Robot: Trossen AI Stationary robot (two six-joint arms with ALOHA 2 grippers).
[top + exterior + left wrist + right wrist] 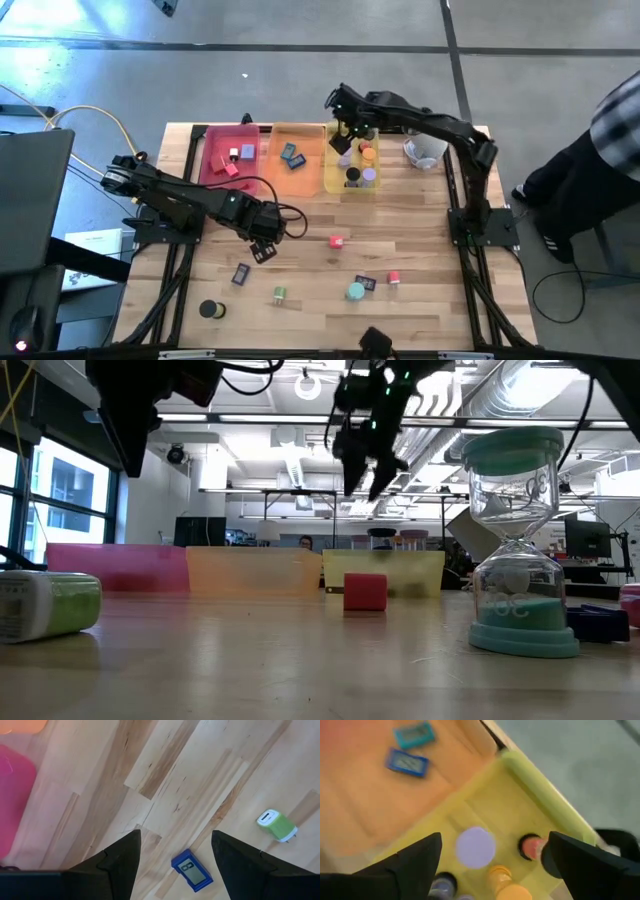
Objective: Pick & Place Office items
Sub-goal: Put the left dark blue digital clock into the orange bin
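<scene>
My left gripper point(262, 248) point(175, 837) hovers open above the bare wood. A flat blue rectangle with a small display point(192, 870) point(241, 273) lies just past its fingertips, and a green plug-shaped piece point(276, 825) point(279, 294) lies farther off. My right gripper point(345, 138) point(495, 837) hangs open above the yellow tray point(350, 185), over a purple cylinder point(476, 847), an orange one point(505, 880) and a pink-capped one point(531, 846) standing inside. Two blue rectangles point(409, 762) lie in the orange tray point(296, 135). Red cubes point(336, 241) point(394, 278) rest on the table.
The pink tray point(228, 160) holds red and pale pieces. A teal hourglass point(515, 540) point(355, 291), a dark rectangle point(366, 283) and a black cylinder point(209, 309) stand near the table's near edge. A white rounded device point(425, 152) sits right of the yellow tray. A person point(600, 150) stands at the right.
</scene>
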